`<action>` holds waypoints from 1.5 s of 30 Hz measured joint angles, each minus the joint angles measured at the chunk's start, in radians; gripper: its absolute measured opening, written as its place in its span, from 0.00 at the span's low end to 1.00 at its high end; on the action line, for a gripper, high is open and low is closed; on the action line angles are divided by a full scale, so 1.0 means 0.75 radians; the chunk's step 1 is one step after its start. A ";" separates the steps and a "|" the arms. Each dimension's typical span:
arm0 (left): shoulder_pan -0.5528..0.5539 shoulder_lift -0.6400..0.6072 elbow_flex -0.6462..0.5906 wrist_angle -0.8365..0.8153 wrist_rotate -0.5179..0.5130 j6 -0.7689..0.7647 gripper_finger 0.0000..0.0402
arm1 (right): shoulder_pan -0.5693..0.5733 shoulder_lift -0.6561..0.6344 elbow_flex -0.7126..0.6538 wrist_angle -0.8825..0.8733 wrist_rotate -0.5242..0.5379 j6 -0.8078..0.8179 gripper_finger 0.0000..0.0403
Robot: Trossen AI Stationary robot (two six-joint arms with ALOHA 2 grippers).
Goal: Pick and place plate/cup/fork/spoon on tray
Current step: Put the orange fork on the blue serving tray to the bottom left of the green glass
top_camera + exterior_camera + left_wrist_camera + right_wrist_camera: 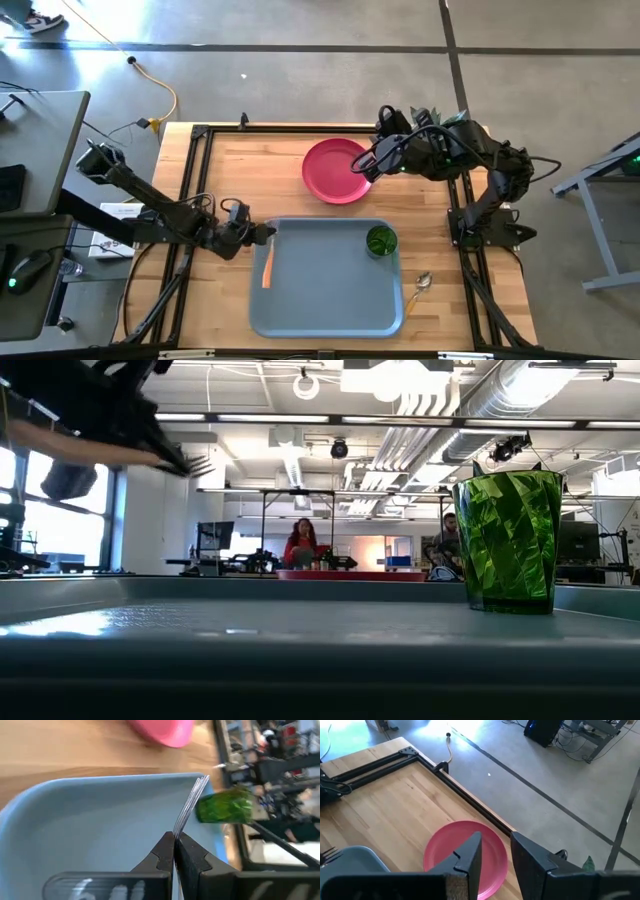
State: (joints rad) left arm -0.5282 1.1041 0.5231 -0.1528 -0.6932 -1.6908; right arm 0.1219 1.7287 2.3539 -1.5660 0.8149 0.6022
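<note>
My left gripper is shut on the fork over the left edge of the grey-blue tray. The fork's orange-tan handle runs from the fingers toward the table's near edge. The green cup stands upright in the tray's far right corner. The pink-red plate lies flat on the table beyond the tray. My right gripper is open over the plate's right rim, one finger over the plate and one outside it. The spoon lies on the table right of the tray. My left gripper pinches the fork's metal neck between its two fingertips, just behind the tines. The tines stick out past the fingertips. The fingers come from the table's left side. The fork is lifted clear above the tray floor.
Black frame rails run along the table's left, far and right sides. The tray's middle and near part is bare. People sit in the room far behind the table.
</note>
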 joint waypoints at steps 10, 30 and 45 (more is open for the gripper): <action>-0.127 0.161 -0.077 0.193 -0.095 -0.178 0.00 | 0.000 -0.001 0.000 0.021 0.001 0.012 0.23; -0.264 0.560 -0.076 0.411 -0.129 -0.536 0.00 | -0.008 0.000 0.000 0.062 -0.027 0.068 0.23; -0.285 0.608 -0.075 0.367 -0.025 -0.642 0.00 | -0.008 0.000 0.000 0.071 -0.055 0.074 0.23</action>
State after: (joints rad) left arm -0.7423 1.5604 0.4667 0.1223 -0.7119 -2.1723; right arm 0.1158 1.7287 2.3539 -1.5128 0.7740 0.6579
